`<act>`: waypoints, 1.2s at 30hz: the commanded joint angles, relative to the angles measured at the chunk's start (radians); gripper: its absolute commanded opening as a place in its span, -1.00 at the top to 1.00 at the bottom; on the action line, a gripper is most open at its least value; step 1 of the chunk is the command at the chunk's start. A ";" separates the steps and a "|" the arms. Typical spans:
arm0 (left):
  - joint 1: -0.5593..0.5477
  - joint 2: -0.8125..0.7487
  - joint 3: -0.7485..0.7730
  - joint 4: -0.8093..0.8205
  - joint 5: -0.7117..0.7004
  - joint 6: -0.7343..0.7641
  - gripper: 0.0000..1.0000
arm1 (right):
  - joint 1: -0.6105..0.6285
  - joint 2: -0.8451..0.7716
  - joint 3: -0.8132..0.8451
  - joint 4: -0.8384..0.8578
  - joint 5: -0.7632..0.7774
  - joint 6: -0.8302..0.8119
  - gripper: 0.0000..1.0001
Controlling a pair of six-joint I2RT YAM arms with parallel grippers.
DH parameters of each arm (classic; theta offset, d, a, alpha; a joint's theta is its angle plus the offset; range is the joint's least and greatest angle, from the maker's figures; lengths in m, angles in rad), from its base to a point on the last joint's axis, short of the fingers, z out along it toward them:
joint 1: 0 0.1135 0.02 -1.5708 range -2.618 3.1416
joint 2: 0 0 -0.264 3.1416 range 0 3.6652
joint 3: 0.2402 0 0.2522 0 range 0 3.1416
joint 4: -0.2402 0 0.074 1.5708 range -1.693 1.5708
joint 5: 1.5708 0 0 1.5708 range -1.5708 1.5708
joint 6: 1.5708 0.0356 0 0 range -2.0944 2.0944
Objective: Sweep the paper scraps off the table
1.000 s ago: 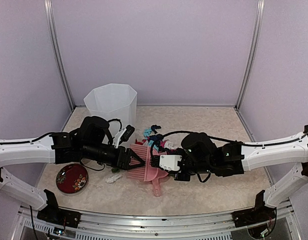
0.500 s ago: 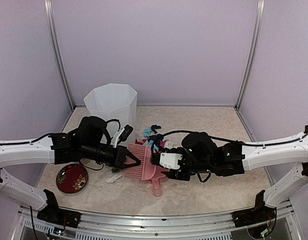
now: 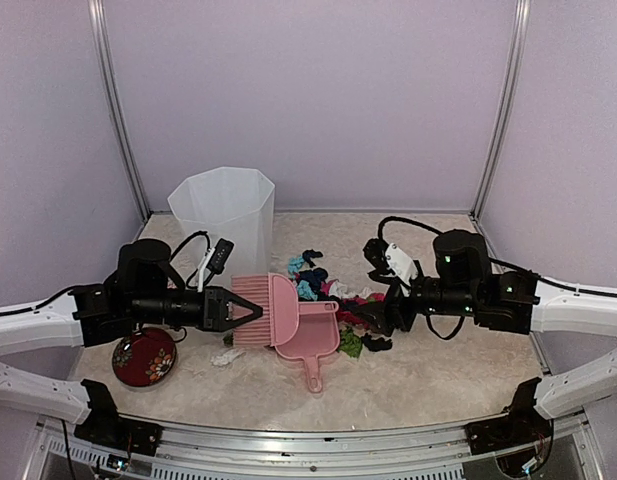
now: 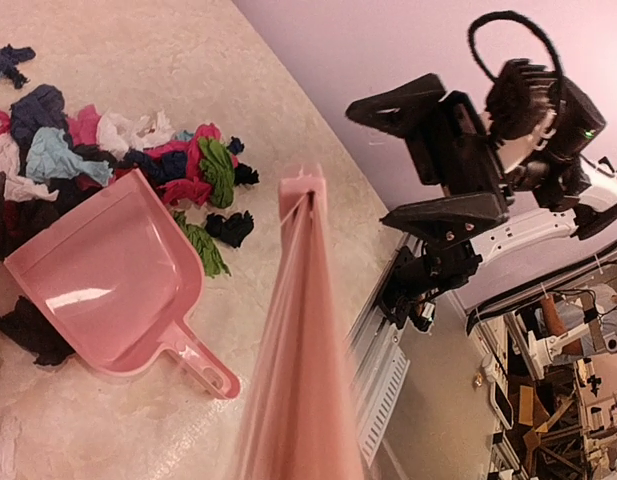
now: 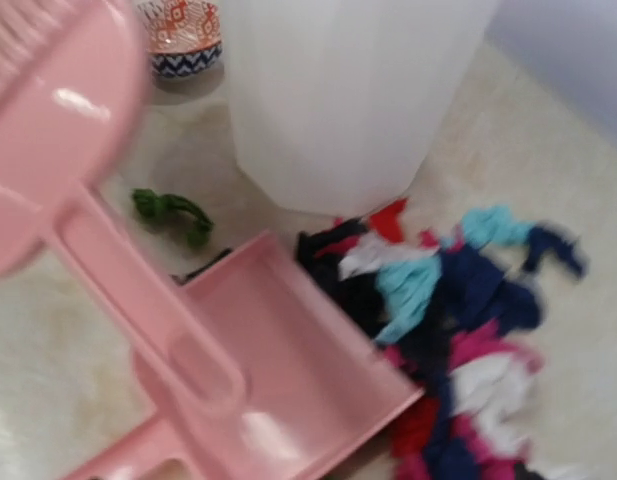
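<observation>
Crumpled multicoloured paper scraps [image 3: 313, 280] heap beside the glossy pink dustpan [image 3: 310, 335]; left end effector [image 3: 243, 310] clamps the pink brush [image 3: 278, 300], right end effector [image 4: 368, 165] spread wide, empty.

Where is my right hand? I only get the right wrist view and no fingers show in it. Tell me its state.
Observer: The left wrist view shows the right hand open and empty. From the top view it sits at the right edge of the paper scraps.
Operator: Report who has the brush.
Observer: The left hand is shut on the brush, just left of the dustpan.
Operator: Check for strays outside my frame.
Observer: One white scrap lies alone on the table, between the dustpan and a red dish.
</observation>
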 commanded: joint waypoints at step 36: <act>-0.068 -0.126 -0.118 0.495 0.068 -0.001 1.00 | -0.032 0.240 -0.056 1.048 -0.623 1.025 -0.26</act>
